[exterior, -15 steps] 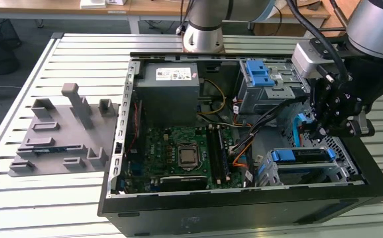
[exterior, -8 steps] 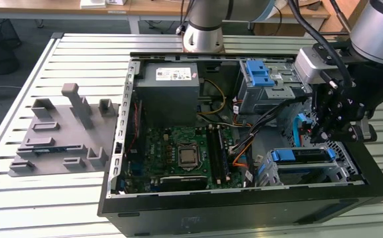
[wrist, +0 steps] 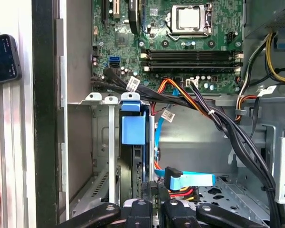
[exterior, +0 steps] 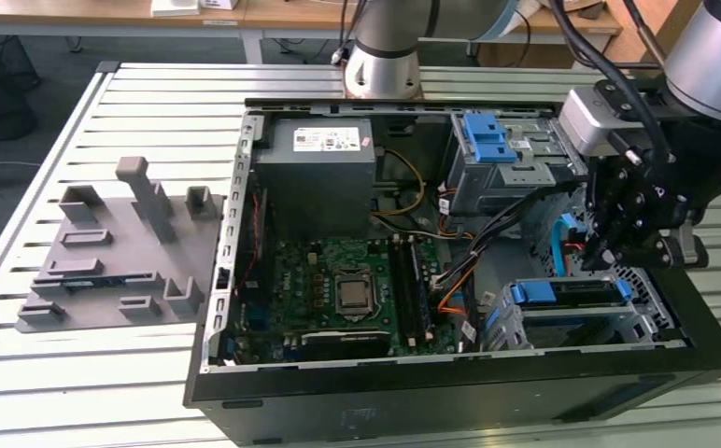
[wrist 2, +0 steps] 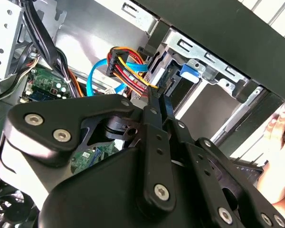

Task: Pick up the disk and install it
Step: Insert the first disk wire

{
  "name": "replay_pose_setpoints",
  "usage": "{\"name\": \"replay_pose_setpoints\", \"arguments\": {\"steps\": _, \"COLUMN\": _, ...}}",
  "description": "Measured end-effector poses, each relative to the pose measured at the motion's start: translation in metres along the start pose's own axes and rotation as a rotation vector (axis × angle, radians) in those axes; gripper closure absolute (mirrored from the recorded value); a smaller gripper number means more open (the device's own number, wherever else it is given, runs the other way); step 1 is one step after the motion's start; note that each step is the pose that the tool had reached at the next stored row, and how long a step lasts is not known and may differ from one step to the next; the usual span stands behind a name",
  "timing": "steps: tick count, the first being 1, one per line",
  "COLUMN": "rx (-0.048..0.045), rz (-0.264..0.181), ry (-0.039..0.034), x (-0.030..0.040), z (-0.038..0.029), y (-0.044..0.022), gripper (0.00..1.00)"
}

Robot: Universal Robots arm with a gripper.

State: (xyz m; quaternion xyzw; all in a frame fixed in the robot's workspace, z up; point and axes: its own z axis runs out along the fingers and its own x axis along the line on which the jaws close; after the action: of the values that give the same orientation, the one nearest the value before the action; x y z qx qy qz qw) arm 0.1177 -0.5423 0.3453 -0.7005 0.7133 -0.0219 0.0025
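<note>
Exterior view showed the gripper [exterior: 635,245] low inside the open computer case [exterior: 460,392], over the drive cage [exterior: 585,313] at that view's right. The disk [wrist: 133,156] stood edge-on in the cage slot, its blue carrier tab [wrist: 133,129] uppermost in the first wrist view, and appeared largely seated. In the second wrist view the jaws looked drawn close together on a thin dark edge; whether they pinched the disk could not be confirmed. In my judgement, good seating called for a straight push along the slot rails, clear of the cable bundle [wrist: 190,102]. The disk's label and lower end were hidden. A person's hand [wrist 2: 278,156] rested at the case edge.
</note>
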Motion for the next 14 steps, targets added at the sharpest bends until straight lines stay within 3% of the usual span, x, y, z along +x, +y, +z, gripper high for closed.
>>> {"name": "replay_pose_setpoints", "arguments": {"steps": 6, "rx": -0.0015, "rz": 0.008, "ry": -0.0001, "x": 0.0074, "z": 0.0028, "y": -0.0007, "gripper": 0.84}}
{"name": "replay_pose_setpoints", "arguments": {"steps": 14, "rx": -0.0129, "rz": 0.019, "ry": 0.0007, "x": 0.0077, "z": 0.0063, "y": -0.004, "gripper": 0.84}}
